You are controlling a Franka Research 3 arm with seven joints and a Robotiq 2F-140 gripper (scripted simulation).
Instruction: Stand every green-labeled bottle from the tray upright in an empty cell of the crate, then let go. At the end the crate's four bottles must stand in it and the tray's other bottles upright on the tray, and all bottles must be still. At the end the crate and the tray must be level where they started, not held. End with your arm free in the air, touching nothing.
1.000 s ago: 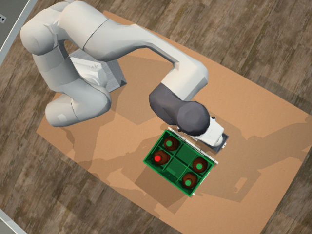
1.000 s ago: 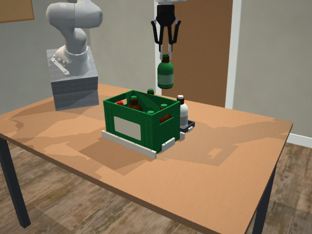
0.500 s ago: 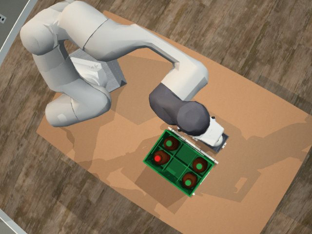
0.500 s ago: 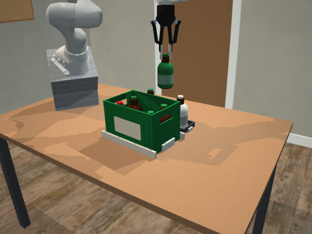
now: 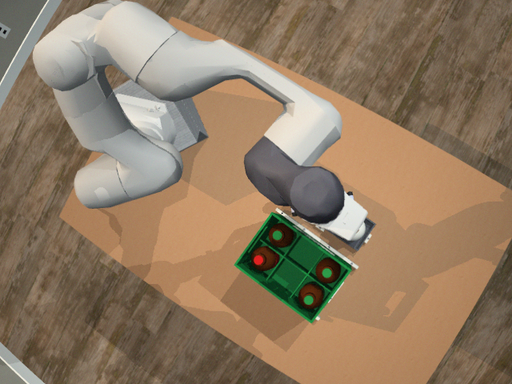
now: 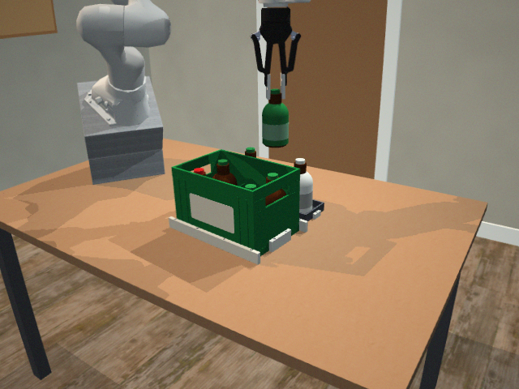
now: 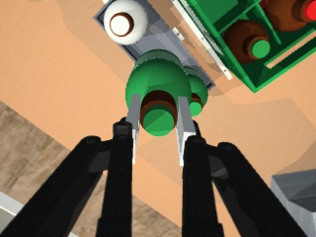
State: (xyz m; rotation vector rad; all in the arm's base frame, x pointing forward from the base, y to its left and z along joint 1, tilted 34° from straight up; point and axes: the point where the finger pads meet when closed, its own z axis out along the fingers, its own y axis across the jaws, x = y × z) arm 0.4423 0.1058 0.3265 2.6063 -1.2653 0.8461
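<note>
Near the upper middle of the exterior view, pinching the brown neck of a green-labeled bottle [image 6: 275, 117] [image 7: 157, 81] between the fingers [image 6: 268, 85]. Hanging upright there, clear of the tabletop [image 5: 413, 178] [image 6: 335, 292] [image 7: 49, 74] and higher than the rim of the green crate [image 5: 274, 290] [image 6: 268, 220] [image 7: 257, 85]. Just right of lower centre in the top view, resting level with four bottles inside: at its left end, a red-capped bottle [image 5: 269, 259] [image 6: 199, 171] [image 7: 286, 15] beside a green-capped one [image 5: 285, 235] [image 6: 223, 177] [image 7: 244, 41]; at its right end, two more with green caps. Between these pairs, with two middle cells unfilled.

At upper left of the wrist view, standing upright on the dark tray [image 5: 370, 227] [image 6: 318, 206] [image 7: 165, 37], with a white bottle [image 5: 358, 231] [image 6: 306, 188] [image 7: 125, 22] at one end. Toward the other end, partly hidden behind the pinched bottle, with a second green bottle [image 6: 250, 154] [image 7: 197, 89]. Beside the crate, along the side facing the tray, lying low with a white strip [image 5: 322, 242] [image 7: 204, 41].
</note>
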